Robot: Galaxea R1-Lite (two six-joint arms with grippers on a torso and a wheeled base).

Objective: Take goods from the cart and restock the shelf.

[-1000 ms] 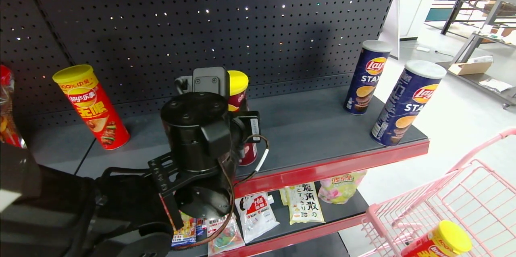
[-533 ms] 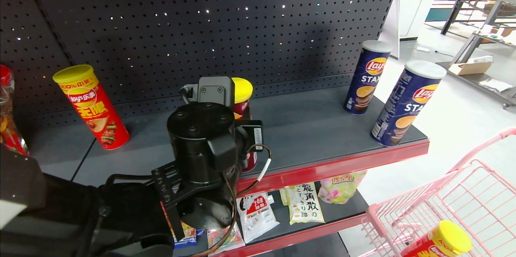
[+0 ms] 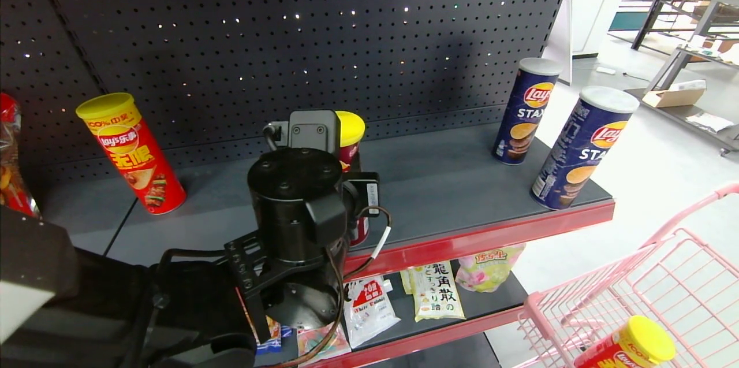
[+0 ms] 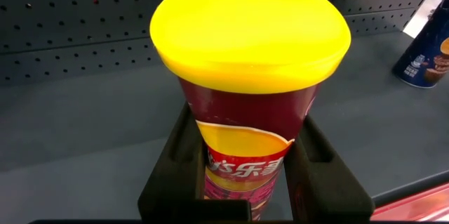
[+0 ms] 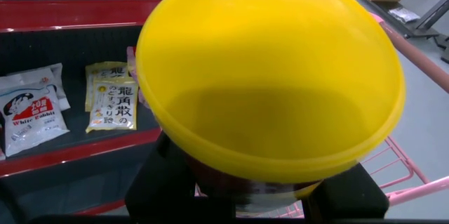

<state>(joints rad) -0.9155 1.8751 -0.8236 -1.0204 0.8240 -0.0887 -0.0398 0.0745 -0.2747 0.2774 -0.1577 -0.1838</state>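
Nearest, lower right: pink wire cart. Right gripper clamped on red can with yellow lid, over cart. Lower shelf holds flat snack bags. Upper shelf is grey board with red front edge. Left gripper closed around maroon can, upright mid-shelf near front edge. Leftmost can, red, and blue can and farther blue can at right end, all upright. Black pegboard behind. Beyond shelf's right end: pale floor, cardboard box, metal rack.
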